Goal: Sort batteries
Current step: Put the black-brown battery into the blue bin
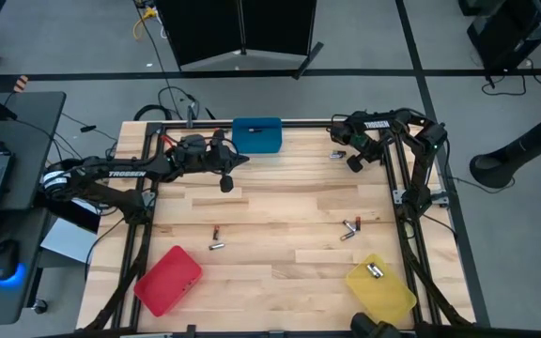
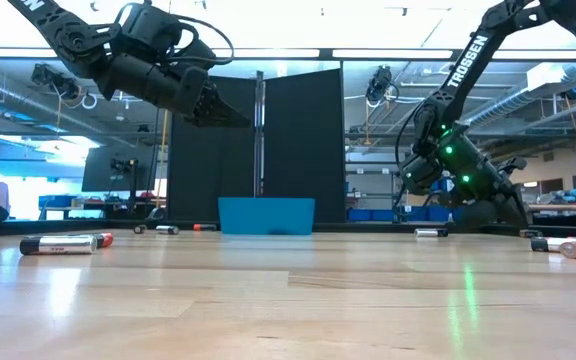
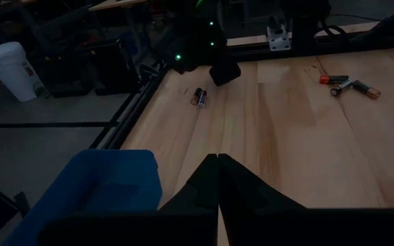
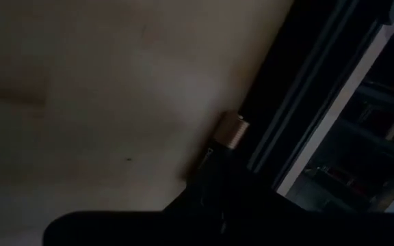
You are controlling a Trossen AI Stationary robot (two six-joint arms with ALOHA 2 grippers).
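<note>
Pale wood planks make up the tabletop (image 1: 280, 216), framed by black rails, with grey floor and a dark partition behind; three bins sit on it: a blue bin (image 1: 257, 134) at top centre, a red bin (image 1: 168, 280) at lower left, a yellow bin (image 1: 380, 288) at lower right.

Sorting looks barely begun (my judgement). One battery (image 1: 376, 270) lies in the yellow bin; the red bin shows nothing inside, and I cannot see into the blue one. Loose batteries remain on the wood: a pair at lower left of centre (image 1: 216, 238), a cluster right of centre (image 1: 349, 228), and two near the top right (image 1: 337, 154).

Left hand (image 1: 226, 182) hangs above the tabletop just below-left of the blue bin, fingers pressed together, empty. Right hand (image 1: 354, 162) is low at upper right, fingers together; its wrist view shows a copper-ended battery (image 4: 230, 132) at the fingertips by the rail, but whether it is gripped I cannot tell.
</note>
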